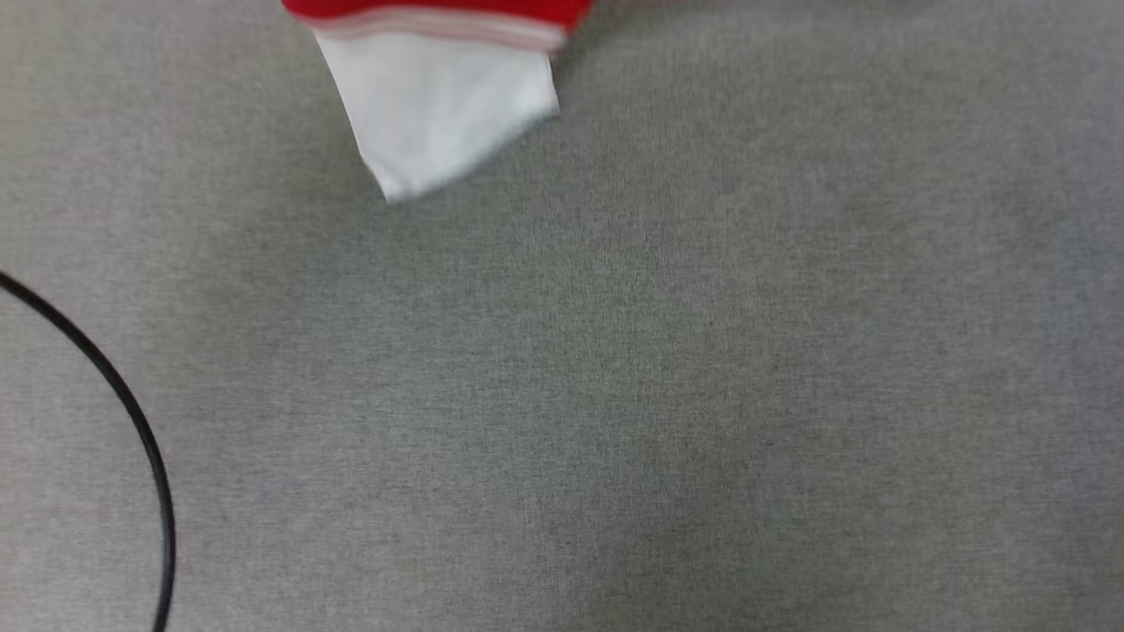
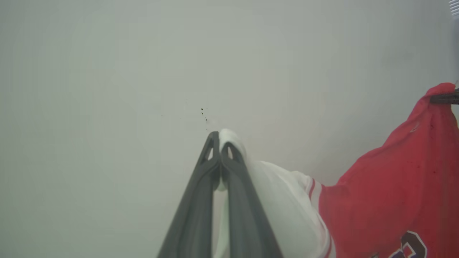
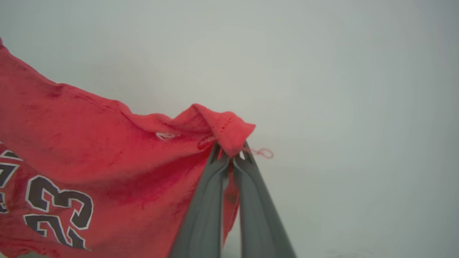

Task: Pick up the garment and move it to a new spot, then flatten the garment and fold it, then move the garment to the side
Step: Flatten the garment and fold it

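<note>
The garment (image 1: pixel 439 96) is a red jersey with white sleeves, lifted off the grey surface; in the head view its white sleeve and a striped band hang down at the top edge. My left gripper (image 2: pixel 219 152) is shut on the white sleeve (image 2: pixel 279 200), the cloth bunched over the fingertips. My right gripper (image 3: pixel 231 154) is shut on a red corner of the garment (image 3: pixel 107 157), whose black "23" print (image 3: pixel 57 211) hangs to the left. The right gripper's dark fingertips (image 2: pixel 444 98) also pinch the red cloth at the far right of the left wrist view.
A grey fabric surface (image 1: pixel 615 395) spreads below the hanging garment. A thin black cable (image 1: pixel 132 421) curves across its lower left. A pale plain wall (image 2: pixel 143 71) lies behind the grippers in both wrist views.
</note>
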You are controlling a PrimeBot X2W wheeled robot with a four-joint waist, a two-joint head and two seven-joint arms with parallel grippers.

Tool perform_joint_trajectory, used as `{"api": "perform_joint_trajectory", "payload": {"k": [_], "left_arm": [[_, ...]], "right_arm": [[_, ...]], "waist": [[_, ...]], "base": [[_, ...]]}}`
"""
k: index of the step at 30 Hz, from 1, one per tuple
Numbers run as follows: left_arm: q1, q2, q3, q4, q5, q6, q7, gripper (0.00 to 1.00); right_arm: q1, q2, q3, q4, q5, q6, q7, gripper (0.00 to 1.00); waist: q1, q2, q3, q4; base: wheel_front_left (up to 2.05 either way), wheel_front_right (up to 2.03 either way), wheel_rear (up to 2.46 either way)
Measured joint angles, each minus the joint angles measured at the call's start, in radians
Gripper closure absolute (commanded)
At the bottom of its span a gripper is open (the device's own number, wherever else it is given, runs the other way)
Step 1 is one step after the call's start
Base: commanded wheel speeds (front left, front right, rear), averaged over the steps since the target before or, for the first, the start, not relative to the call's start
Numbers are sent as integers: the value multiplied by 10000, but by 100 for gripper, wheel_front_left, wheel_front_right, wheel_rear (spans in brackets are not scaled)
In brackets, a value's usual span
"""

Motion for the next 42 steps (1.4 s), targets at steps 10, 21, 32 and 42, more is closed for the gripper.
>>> {"api": "perform_joint_trajectory", "payload": {"k": [10,21,32,42], "left_arm": [[-2945,-240,88,2382,142,-648,-416,100],[-2717,-387,-788,3875,-276,-838,-1300,100],[1196,176,-2050,3708,-991,-846,-2174,100],[6297,790,-1983,1310,-1352,144,-2263,100]], "right_arm": [[-2626,859,6,1691,-959,0,-790,100],[-2573,1342,1016,3051,-596,-2,-1724,100],[562,1559,3626,3315,734,0,-2765,100],[3515,731,5085,2690,2186,0,-3315,100]], "waist": [[0,0,1064,-78],[0,0,1460,-21],[0,0,640,-67],[-2,0,-683,-73]], "base": [[0,0,0],[0,0,0],[0,0,0],[0,0,0]]}}
